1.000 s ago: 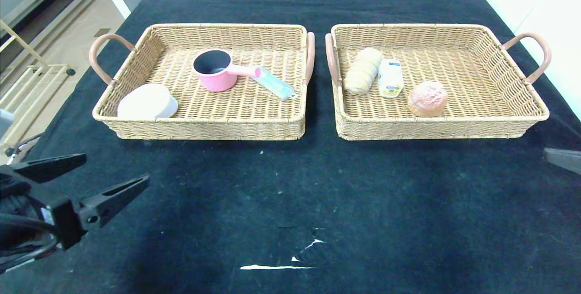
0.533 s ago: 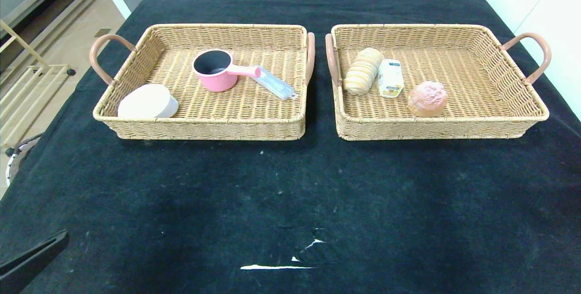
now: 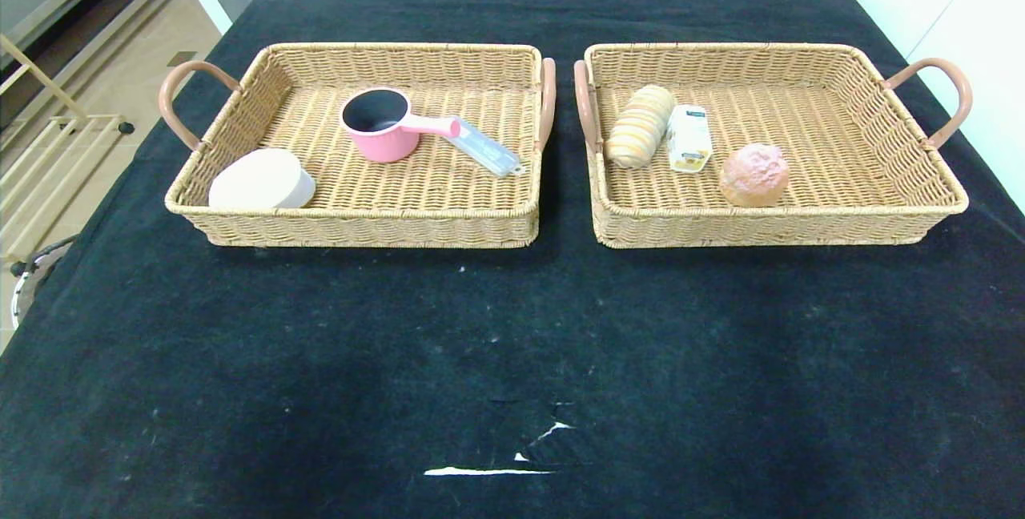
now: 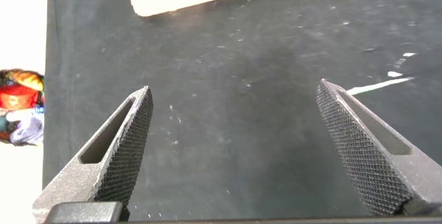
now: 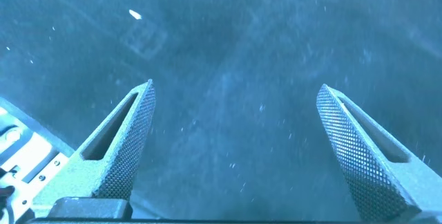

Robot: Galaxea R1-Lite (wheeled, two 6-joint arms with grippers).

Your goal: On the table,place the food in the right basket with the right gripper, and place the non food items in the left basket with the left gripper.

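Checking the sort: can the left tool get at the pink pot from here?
Probably yes: the pot stands uncovered in the left basket, handle free, and the left tool is open over bare cloth.

Neither arm is showing in the head view. In its own wrist view the left gripper (image 4: 235, 117) is hanging over the black tablecloth (image 4: 235, 58), its two textured fingers (image 4: 131, 141) spread wide apart with nothing between them. The right gripper (image 5: 235, 117) is likewise sitting above the same cloth, its fingers (image 5: 349, 141) splayed just as wide and gripping nothing. Both are hovering clear of the cloth's surface, not touching it.
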